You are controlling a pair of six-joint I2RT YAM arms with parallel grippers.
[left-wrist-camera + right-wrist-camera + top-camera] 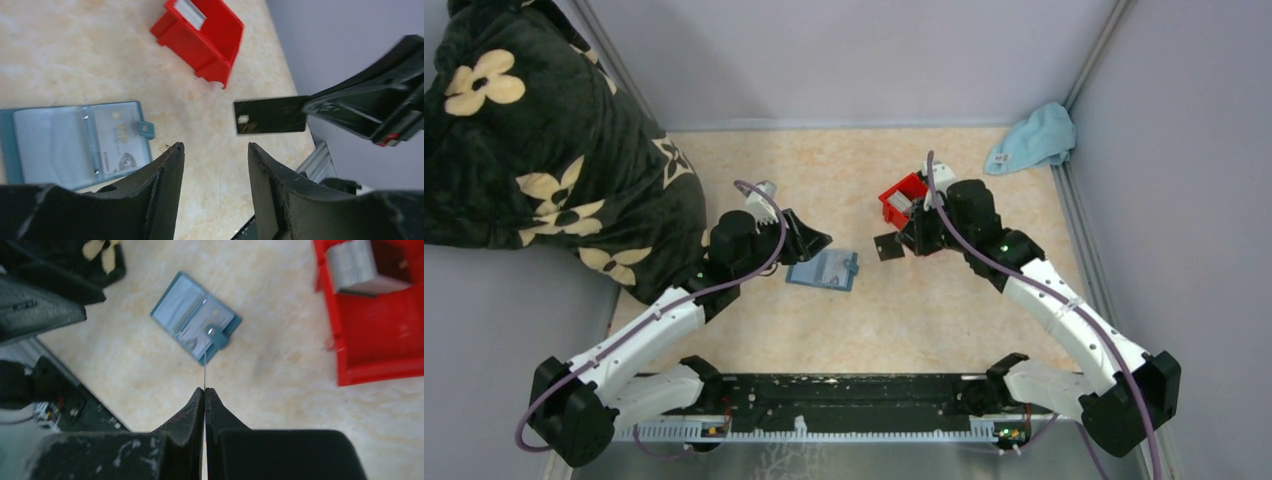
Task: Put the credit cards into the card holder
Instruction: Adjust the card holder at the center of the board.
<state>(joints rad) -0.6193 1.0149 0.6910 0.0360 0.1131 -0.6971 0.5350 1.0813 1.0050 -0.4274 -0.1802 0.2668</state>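
Note:
The teal card holder [824, 270] lies open and flat on the table, clear pockets up [75, 142] [195, 317]. One light card [117, 132] sits in its right pocket. My right gripper [906, 240] [205, 390] is shut on a dark credit card [887, 246] [270, 115], held above the table between the red bin and the holder. In the right wrist view that credit card [204, 372] shows edge-on as a thin line. A stack of grey credit cards [901, 203] [352, 265] rests in the bin. My left gripper [814, 240] [215, 146] hovers open and empty beside the holder's upper edge.
The red bin [889, 213] [215, 55] [380, 340] stands at the centre right. A light blue cloth [1034, 137] lies in the far right corner. A dark floral blanket [534, 150] covers the far left. A black rail [824, 390] runs along the near edge.

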